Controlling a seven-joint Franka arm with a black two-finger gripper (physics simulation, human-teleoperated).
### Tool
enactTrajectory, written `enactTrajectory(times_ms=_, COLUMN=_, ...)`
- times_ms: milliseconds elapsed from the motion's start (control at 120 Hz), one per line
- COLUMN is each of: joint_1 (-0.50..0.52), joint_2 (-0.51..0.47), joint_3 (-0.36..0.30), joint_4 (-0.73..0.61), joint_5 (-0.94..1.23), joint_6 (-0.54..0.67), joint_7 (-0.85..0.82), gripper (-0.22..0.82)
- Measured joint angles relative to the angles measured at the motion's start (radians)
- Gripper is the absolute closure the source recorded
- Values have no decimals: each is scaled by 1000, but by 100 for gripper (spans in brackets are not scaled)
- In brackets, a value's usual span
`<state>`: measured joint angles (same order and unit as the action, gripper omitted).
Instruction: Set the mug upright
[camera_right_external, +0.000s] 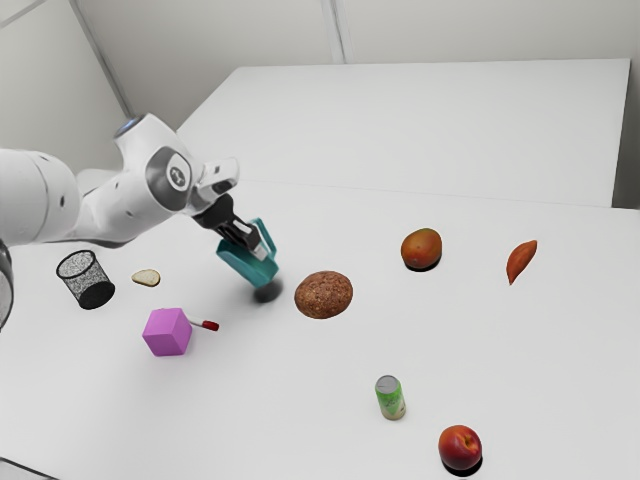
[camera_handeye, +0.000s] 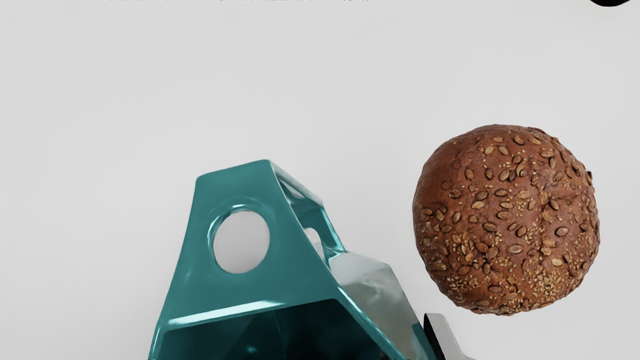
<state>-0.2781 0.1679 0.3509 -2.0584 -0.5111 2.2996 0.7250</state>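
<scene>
I have the teal mug (camera_right_external: 248, 264) tilted, close beside the seeded bread roll (camera_right_external: 323, 295), on its side toward the exterior view's left. My end effector (camera_right_external: 252, 244) is at the mug, with part of the mug's wall in front of it; I can't tell how far open it is or whether it has hold of the mug. A dark shadow lies under the mug, and I can't tell whether the mug touches the white surface (camera_right_external: 290, 420).

From the roll toward the exterior view's right sit the mango (camera_right_external: 421, 248) and, beyond it, the sweet potato (camera_right_external: 521, 260). Nearer the camera than the roll are the green can (camera_right_external: 391, 399) and the red fruit (camera_right_external: 460, 447). Well toward the exterior view's left of the roll I see the purple cube (camera_right_external: 168, 332), a red-tipped stick (camera_right_external: 208, 325) beside it, a pale oval slice (camera_right_external: 146, 277) and the mesh cup (camera_right_external: 86, 279).
</scene>
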Motion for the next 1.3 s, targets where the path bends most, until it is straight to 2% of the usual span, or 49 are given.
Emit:
enactTrajectory(times_ms=250, joint_1=-25, joint_2=38, joint_3=-1, joint_4=43, joint_5=140, joint_6=-3, joint_7=-102, gripper=78)
enactTrajectory(times_ms=650, joint_1=-66, joint_2=70, joint_3=-22, joint_4=86, joint_5=388, joint_6=-80, joint_7=-319, gripper=78)
enactTrajectory(times_ms=967, joint_1=-75, joint_2=99, joint_3=-28, joint_4=95, joint_5=457, joint_6=-88, joint_7=-440, gripper=78)
enactTrajectory(times_ms=1300, joint_1=-79, joint_2=118, joint_3=-29, joint_4=96, joint_5=488, joint_6=-41, joint_7=-512, gripper=78)
